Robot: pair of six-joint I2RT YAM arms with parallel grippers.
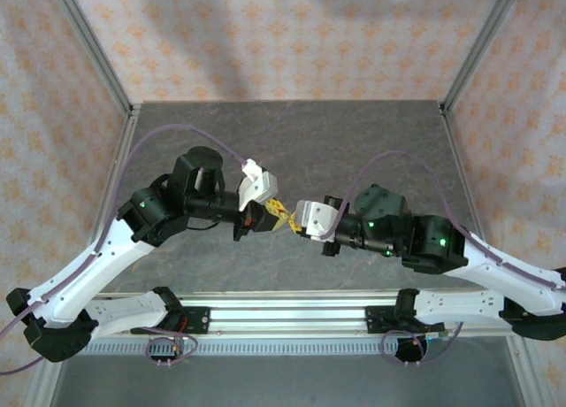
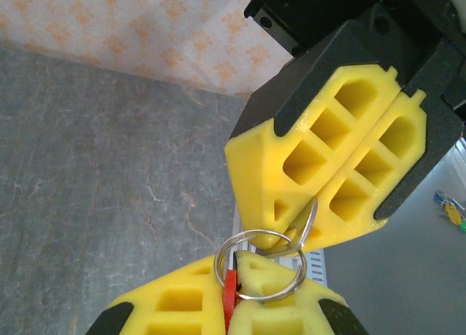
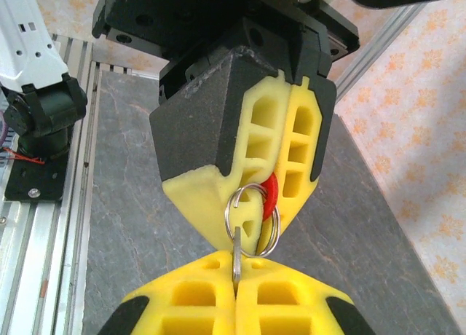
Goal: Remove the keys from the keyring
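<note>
Both arms are nose to nose in mid-air over the middle of the table (image 1: pixel 292 142). My left gripper (image 2: pixel 231 266) is clamped on the red tab of the keyring (image 3: pixel 271 196), and my right gripper (image 3: pixel 236 266) is pinched tight on the key (image 3: pixel 237 249). I reckon that split lets me work the key round the ring and off. There's no brand, label or writing I can read anywhere.
</note>
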